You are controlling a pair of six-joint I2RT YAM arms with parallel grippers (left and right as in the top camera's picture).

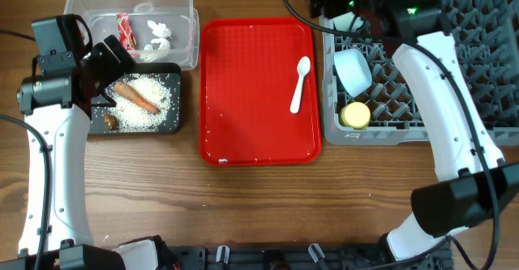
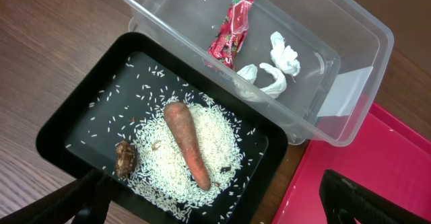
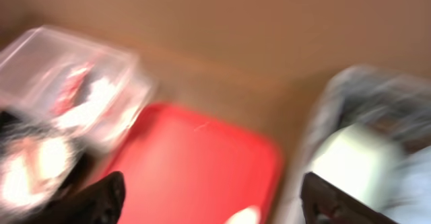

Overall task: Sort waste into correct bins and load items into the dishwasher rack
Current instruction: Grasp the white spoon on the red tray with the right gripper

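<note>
Seemingly the spoon (image 1: 299, 83) is the last thing to load. It lies on the red tray (image 1: 243, 100), left of the right claw (image 3: 212, 194) and back toward the robot, while that claw hangs over the rack's (image 1: 381, 128) far left corner. The right wrist view is smeared, but its two fingers show at opposite edges, so the claw stands wide and holds nothing. To do the pick well, I would turn the wrist so the jaws close across the handle, not along it. I would then come down just behind the bowl end and reach low, since thin plastic lying flat may skid. The spoon's long axis runs nearly along the tray's long side, leaning a little, with the bowl toward the far edge and the handle toward the near one. The left claw (image 2: 209, 187), also wide and empty, hovers with the black tray (image 2: 74, 116) and its carrot (image 2: 188, 143) just ahead.
</note>
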